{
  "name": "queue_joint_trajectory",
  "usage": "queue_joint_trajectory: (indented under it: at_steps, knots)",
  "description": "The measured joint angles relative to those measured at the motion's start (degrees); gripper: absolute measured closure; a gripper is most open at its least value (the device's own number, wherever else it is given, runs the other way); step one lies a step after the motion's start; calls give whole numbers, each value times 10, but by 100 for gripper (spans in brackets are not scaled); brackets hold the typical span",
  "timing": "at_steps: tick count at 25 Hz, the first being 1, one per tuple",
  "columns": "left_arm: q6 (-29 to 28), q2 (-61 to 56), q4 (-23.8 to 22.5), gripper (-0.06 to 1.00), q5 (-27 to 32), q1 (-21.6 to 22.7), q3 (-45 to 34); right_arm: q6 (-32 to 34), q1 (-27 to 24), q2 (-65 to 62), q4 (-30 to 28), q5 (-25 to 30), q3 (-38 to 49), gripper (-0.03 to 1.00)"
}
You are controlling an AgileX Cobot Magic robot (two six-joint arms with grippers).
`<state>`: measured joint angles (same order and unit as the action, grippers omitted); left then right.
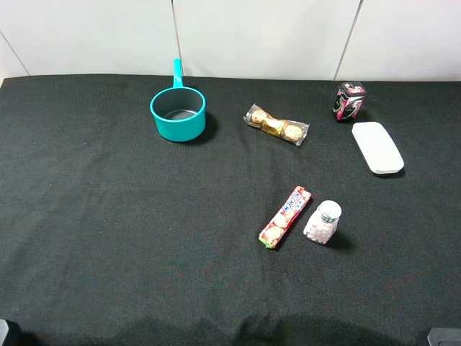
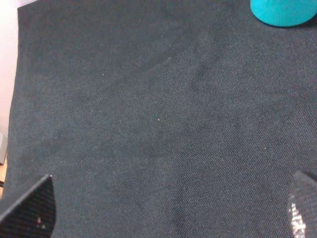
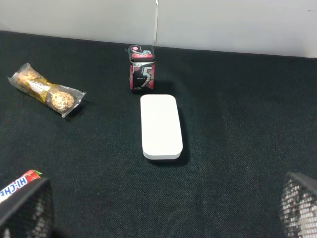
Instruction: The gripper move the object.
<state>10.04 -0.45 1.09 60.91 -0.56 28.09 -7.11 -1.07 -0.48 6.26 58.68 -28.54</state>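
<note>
The object, a small clear bottle [image 1: 322,222] with a silver-white cap and pink-white candies inside, stands on the black cloth right of centre, just right of a long red candy roll [image 1: 285,216]. Neither wrist view shows it. My left gripper [image 2: 166,210] is open and empty over bare cloth at the near left. My right gripper [image 3: 163,210] is open and empty at the near right, well short of the bottle. Only dark arm edges show at the exterior view's bottom corners.
A teal saucepan [image 1: 178,114] stands at the back left, also in the left wrist view [image 2: 285,11]. A wrapped chocolate pack [image 1: 276,125], a dark pink-patterned can [image 1: 349,100] and a flat white case [image 1: 377,147] lie at the back right.
</note>
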Motion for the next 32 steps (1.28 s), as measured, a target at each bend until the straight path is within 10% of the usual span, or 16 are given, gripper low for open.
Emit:
queue_joint_trajectory:
  at_steps: [32]
  knots:
    - [45,0,28,-5,0,0,0,0,0,0,0,0,0,27]
